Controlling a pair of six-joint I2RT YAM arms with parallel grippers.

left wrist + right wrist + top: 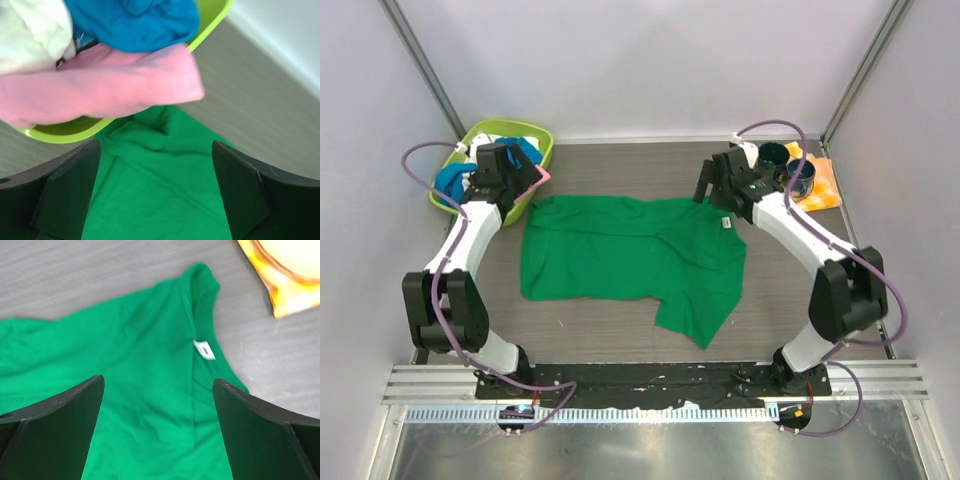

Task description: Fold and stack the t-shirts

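Observation:
A large green t-shirt (pixel 630 255) lies spread on the table, rumpled, with one corner folded over at the front right. Its white tag (pixel 204 350) shows at the collar. My left gripper (pixel 525 187) hovers open over the shirt's far left corner (pixel 150 200), with nothing between its fingers (pixel 67 190). My right gripper (pixel 706 192) hovers open over the far right corner near the tag, fingers (pixel 255 430) empty. Pink (pixel 100 85), blue (pixel 135 20) and white (pixel 30 30) t-shirts sit bunched in the basket.
The lime-green plastic basket (pixel 535 135) stands at the far left, its rim (pixel 65 134) close above the shirt's corner. An orange-and-white checkered cloth (pixel 823 185) with two dark cups (pixel 773 157) lies at the far right. Walls close in the table on three sides.

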